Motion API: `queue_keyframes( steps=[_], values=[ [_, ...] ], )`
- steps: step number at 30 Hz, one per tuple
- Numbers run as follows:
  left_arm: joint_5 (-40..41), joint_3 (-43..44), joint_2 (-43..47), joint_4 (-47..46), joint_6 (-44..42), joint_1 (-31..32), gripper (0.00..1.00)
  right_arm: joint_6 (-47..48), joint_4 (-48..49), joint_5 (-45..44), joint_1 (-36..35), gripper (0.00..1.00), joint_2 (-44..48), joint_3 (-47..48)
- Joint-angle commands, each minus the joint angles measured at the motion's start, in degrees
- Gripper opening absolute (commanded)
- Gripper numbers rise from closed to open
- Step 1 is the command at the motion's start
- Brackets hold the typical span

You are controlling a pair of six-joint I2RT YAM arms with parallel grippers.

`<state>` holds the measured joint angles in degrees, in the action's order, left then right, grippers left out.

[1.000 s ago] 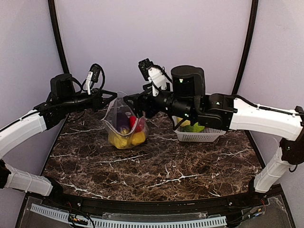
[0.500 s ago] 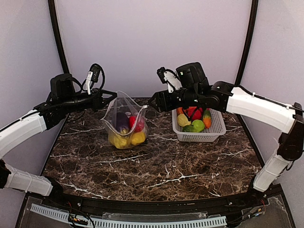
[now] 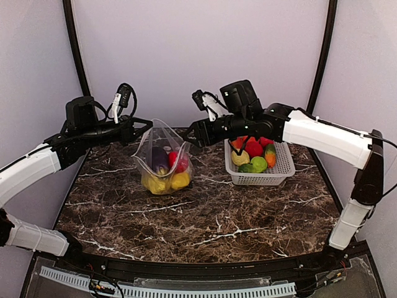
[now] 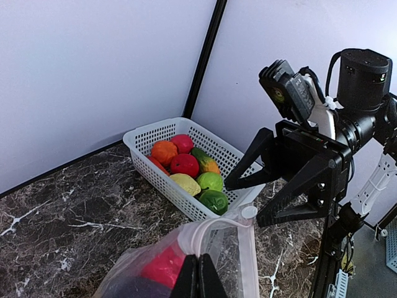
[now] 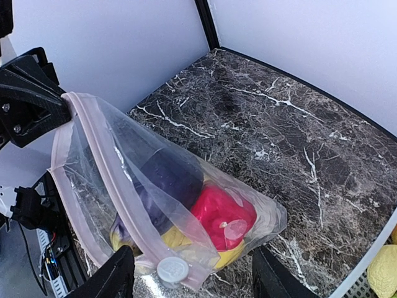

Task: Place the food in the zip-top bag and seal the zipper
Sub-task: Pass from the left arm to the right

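**Bag loading, partway through.** The left gripper (image 4: 198, 276), jaws pressed together on the mouth edge, holds the clear, floppy zip-top bag (image 3: 162, 155) up from the dark marble tabletop (image 3: 205, 214). Neither has moved over the last second. The right gripper (image 4: 243, 203) has moved. A second ago it was at the bag mouth, and half a second ago it had drawn back toward the white lattice plastic basket (image 3: 260, 180). Now it has swung toward the bag again, jaws spread wide and holding nothing. It sits just beside the free corner, where a small white round tab (image 5: 172, 270) ends the pale pinkish zipper strip (image 4: 249, 261). Inside the bag lie a red toy fruit (image 5: 223, 214), a dark purple toy vegetable (image 5: 170, 180) and yellow pieces (image 3: 162, 182) at the bottom. More toy pieces (image 4: 186, 164) in red, orange, yellow and green remain in the basket, so filling is judged unfinished. The mouth stands open and the zipper is unsealed. The empty gripper's return to the free corner suggests either a grip on that edge to widen the mouth or a start on closing, but which of the two cannot be told.
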<state>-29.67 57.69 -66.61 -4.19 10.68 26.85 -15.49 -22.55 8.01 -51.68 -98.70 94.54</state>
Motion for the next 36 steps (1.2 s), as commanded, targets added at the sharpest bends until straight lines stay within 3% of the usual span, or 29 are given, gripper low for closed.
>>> queue_keyframes(
  steps=[1,7,11,15,28,36],
  values=[
    [-0.1,0.2,1.8,-1.5,-0.6,0.1,0.01,0.7,-0.5,1.6,0.1,0.66,-2.2,3.3],
    [-0.1,0.2,1.7,-1.5,-0.6,0.1,0.01,0.8,-0.7,2.1,-1.2,0.67,-4.0,4.5],
    [-0.1,0.2,1.7,-1.5,-0.6,0.1,0.01,0.1,-1.2,0.7,-1.6,0.62,-4.7,5.1],
    [-0.1,0.2,1.6,-1.5,-0.6,0.1,0.01,-1.0,-2.3,-0.3,-1.8,0.52,-5.4,6.3],
    [0.4,0.9,1.0,-0.4,-1.2,0.1,0.01,-1.8,-5.0,-3.9,-2.1,0.02,-3.2,10.1],
    [1.7,2.6,0.7,3.5,-2.4,0.1,0.01,0.2,-6.7,-4.2,-2.1,0.00,-2.7,12.0]
  ],
)
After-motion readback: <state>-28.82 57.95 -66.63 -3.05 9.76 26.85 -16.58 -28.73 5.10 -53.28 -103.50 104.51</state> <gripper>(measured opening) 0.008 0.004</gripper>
